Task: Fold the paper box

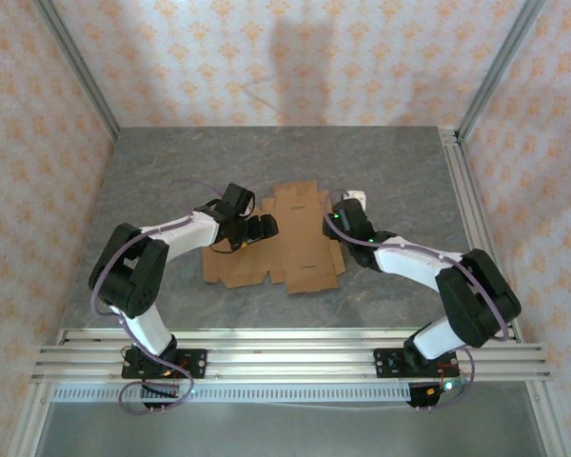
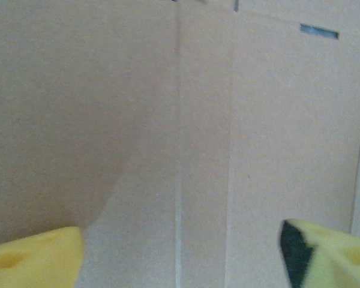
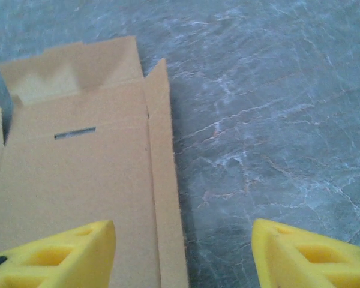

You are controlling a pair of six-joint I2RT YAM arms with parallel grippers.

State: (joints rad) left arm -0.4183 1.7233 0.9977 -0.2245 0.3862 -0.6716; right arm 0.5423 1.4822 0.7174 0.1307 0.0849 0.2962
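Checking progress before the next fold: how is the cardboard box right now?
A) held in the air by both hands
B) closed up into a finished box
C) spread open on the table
C: the cardboard box lies spread open on the grey table, its flaps out to the sides.

I can't read any words, numbers or signs here. The paper box (image 1: 295, 252) is plain brown with nothing printed on it. The walls (image 1: 295, 57) have little orange shapes, not letters.
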